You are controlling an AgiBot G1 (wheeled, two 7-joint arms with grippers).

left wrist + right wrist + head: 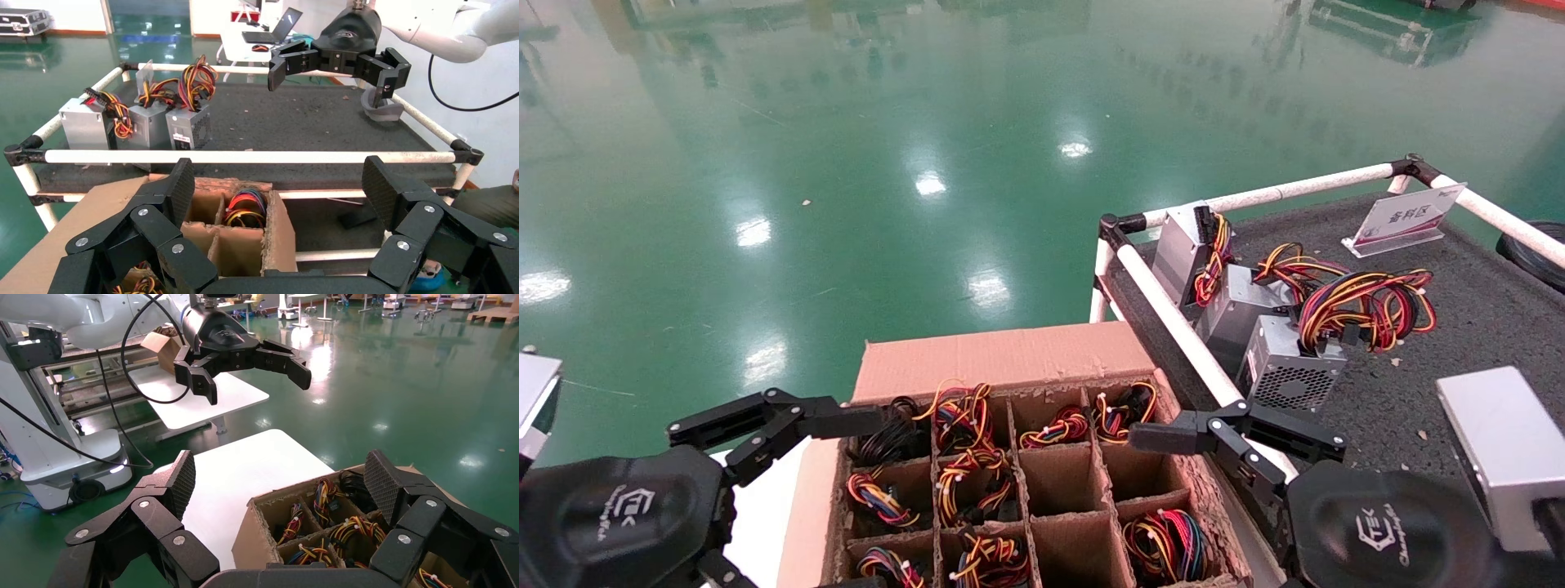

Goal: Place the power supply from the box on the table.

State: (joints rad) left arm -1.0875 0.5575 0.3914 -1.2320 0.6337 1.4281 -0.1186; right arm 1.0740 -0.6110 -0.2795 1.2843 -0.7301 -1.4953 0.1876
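One power supply [1283, 367] stands upright, grille facing the near edge.

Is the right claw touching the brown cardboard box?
Apart. The left wrist view shows the right claw hanging open, well above the brown cardboard box.

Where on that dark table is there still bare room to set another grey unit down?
The table is crowded along its left rail, where three grey units stand in a row with wire bundles spilling rightward. Bare room lies right of them, from below the white sign toward the near edge. Both claws, left and right, hover open over the box.
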